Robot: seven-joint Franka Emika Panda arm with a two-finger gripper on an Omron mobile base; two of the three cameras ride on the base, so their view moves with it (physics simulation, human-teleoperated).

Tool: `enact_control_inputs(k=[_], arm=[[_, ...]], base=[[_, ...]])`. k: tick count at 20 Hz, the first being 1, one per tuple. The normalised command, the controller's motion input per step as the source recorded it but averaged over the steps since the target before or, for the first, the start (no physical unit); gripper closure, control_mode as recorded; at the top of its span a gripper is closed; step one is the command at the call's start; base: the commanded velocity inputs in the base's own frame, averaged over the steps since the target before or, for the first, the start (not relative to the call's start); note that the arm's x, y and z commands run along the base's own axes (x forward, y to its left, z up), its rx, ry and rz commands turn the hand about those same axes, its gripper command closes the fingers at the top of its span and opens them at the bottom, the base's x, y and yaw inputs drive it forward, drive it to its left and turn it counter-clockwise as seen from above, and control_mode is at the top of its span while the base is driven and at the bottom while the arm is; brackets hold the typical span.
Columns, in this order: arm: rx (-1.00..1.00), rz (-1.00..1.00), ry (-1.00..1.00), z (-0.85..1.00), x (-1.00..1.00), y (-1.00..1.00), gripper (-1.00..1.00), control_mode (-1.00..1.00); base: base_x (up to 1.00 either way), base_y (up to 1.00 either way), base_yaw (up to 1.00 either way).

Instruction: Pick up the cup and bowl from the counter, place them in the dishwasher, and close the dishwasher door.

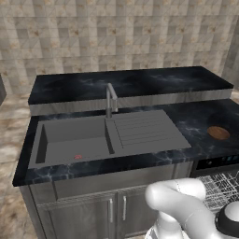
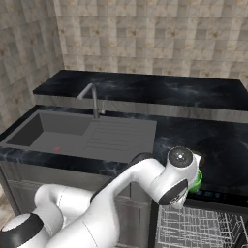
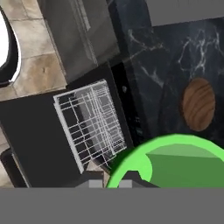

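- The two-finger gripper (image 3: pixel 109 180) is clamped narrowly on the rim of the small bright green tapered cup (image 3: pixel 175 164); the cup rides in the grip, up off the black marbled stone counter (image 3: pixel 175 48), just over its front edge
- In the right base view the cup (image 2: pixel 196 180) peeks out beside the wrist, above the dishwasher's black control strip
- The shallow round brown wood-look bowl (image 1: pixel 218 133) sits on the counter right of the grey sink (image 1: pixel 74 140)
- The dark grey dishwasher (image 3: pixel 39 131) is open, its door (image 3: pixel 30 140) down, the white wire rack (image 3: pixel 92 127) drawn out
- Step in hand, as I judge it: carrying the cup to the rack; next it needs lowering upright into the rack before release; the bowl and door remain
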Motion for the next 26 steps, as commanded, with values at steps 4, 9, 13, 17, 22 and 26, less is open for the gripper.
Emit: enact_control_inputs(k=[4,9,13,17,22,26], arm=[[-0.07,0.19,0.00,-0.09,-0.31,0.00,1.00,-1.00],[-0.06,0.18,0.00,-0.27,-0.10,0.00,1.00,-1.00],[-0.02,0.17,0.00,-0.36,-0.01,0.00,1.00,-1.00],[-0.01,0.16,0.00,-0.42,-0.04,0.00,1.00,-1.00],[-0.01,0.14,0.00,-0.53,0.00,0.00,1.00,-1.00],[-0.05,0.12,0.00,-0.46,0.00,0.00,1.00,-1.00]], base=[[0.00,0.00,0.00],[0.00,0.00,0.00],[0.00,0.00,0.00],[0.00,0.00,0.00],[0.00,0.00,0.00],[0.00,0.00,0.00]])
